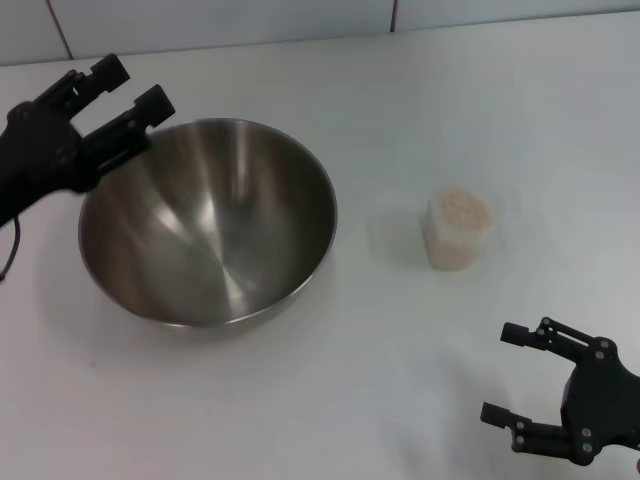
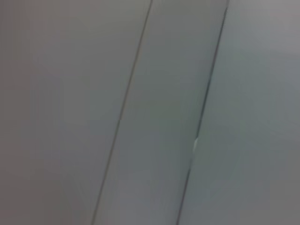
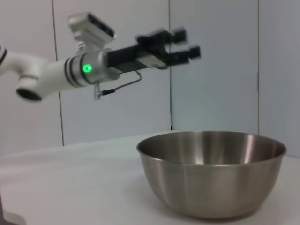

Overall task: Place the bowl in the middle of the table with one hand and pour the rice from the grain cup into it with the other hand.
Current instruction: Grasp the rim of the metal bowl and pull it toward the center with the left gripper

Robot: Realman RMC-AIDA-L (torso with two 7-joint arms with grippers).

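Head view: a large round stainless-steel bowl [image 1: 208, 222] stands upright and empty on the plain white table [image 1: 330, 400], left of centre. The black two-finger left gripper [image 1: 127, 88] hangs above the bowl's far-left rim with its fingers spread and holding nothing; the right wrist view confirms that it is well clear of the rim [image 3: 211, 140]. The left wrist view shows only grey wall panels. To the right of the bowl, apart from it, stands a small clear plastic grain cup [image 1: 460, 230] filled with pale beige rice [image 1: 464, 208]. The black right gripper [image 1: 528, 375] waits near the table's front right corner, fingers spread, empty, and well apart from the cup.

Step in hand, as judged: the bowl appears set down, so the cup comes next. The right gripper should approach level from the side, close on the cup's wall below its rim without crushing the thin plastic, lift it upright, carry it over the bowl's middle, and tilt slowly so that the grains fall inside.
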